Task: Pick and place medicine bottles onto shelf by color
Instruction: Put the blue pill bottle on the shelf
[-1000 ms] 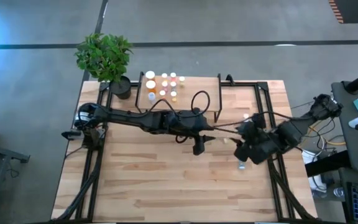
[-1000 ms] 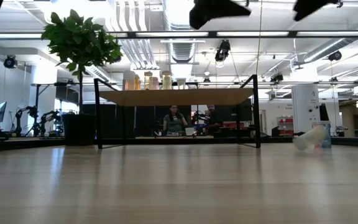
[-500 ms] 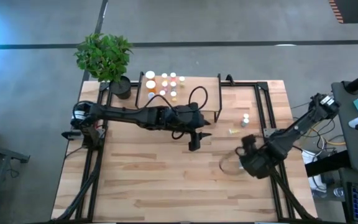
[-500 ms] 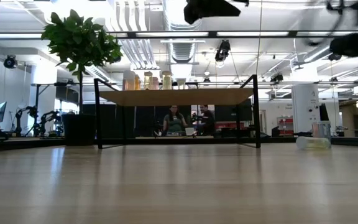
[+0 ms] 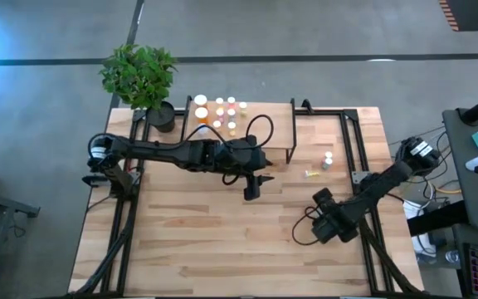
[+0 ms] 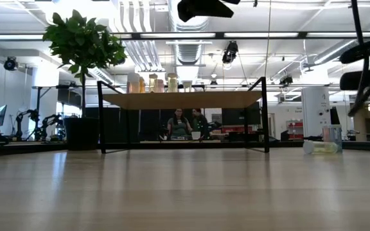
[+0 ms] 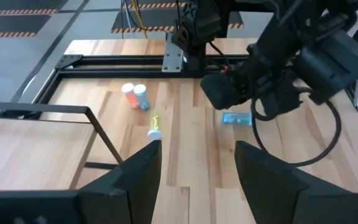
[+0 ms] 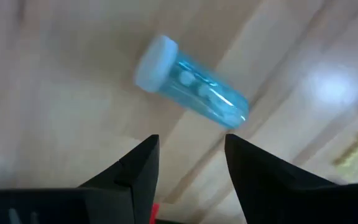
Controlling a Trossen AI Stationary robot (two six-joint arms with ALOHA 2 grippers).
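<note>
No legible text or labels.

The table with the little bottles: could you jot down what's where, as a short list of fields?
shelf: low wooden board on a black wire frame, at the table's far edge
on shelf: capped bottles, clustered at its left end
loose bottles: two upright, one yellow lying, one blue lying
left gripper: above mid-table, fingers open, empty
right gripper: over the blue bottle, fingers open, not holding it
plant: at the far left corner

Grey concrete floor (image 5: 322, 33), bright ceiling lights (image 6: 185, 13)
</note>
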